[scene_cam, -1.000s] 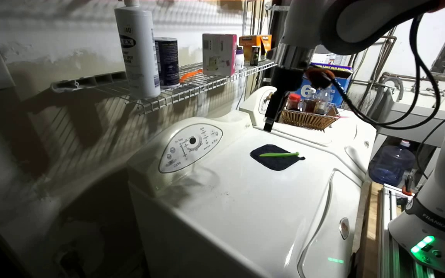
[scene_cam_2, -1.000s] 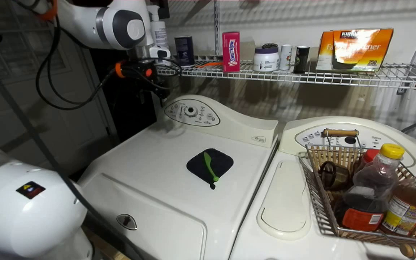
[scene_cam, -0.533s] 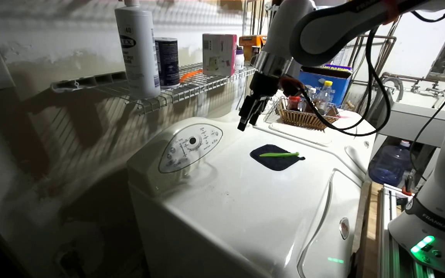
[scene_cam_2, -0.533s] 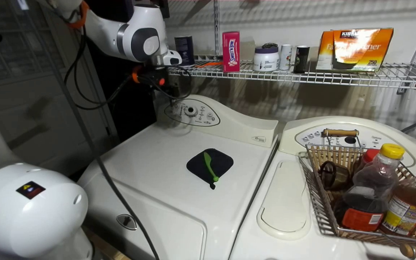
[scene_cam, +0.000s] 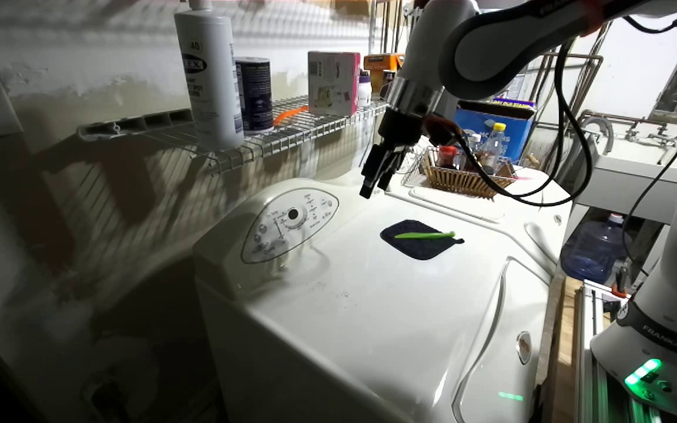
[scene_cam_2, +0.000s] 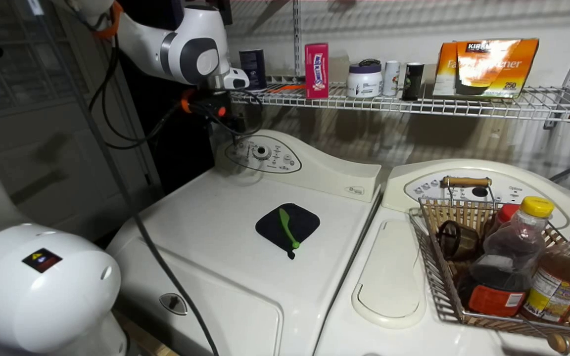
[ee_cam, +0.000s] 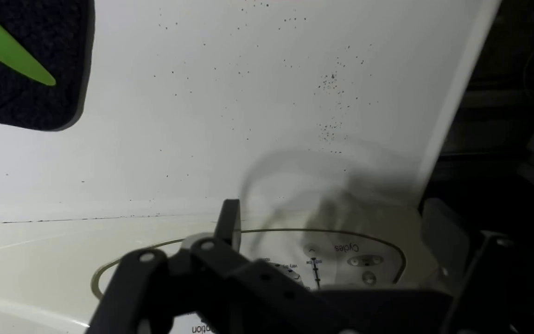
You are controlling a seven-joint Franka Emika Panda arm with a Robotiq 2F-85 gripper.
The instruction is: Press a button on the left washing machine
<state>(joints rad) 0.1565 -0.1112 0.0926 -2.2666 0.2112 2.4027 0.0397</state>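
In an exterior view, the left washing machine (scene_cam: pixel 385 320) is set by the wall (scene_cam: pixel 91 35), front turned toward the robot base (scene_cam: pixel 659 352), its control panel (scene_cam: pixel 287 232) laid lengthwise along the wall; the gripper (scene_cam: pixel 374 188) is held tilted above the machine. In an exterior view, a basket (scene_cam_2: pixel 436 267) is set on the neighbouring machine (scene_cam_2: pixel 389 277), with bottles (scene_cam_2: pixel 507 267) and a brown cup-like piece (scene_cam_2: pixel 463 241) held in it. In the wrist view, the fingers (ee_cam: pixel 228 222) are spread wide and empty, the panel's upside-down lettering (ee_cam: pixel 346 248) framed between them.
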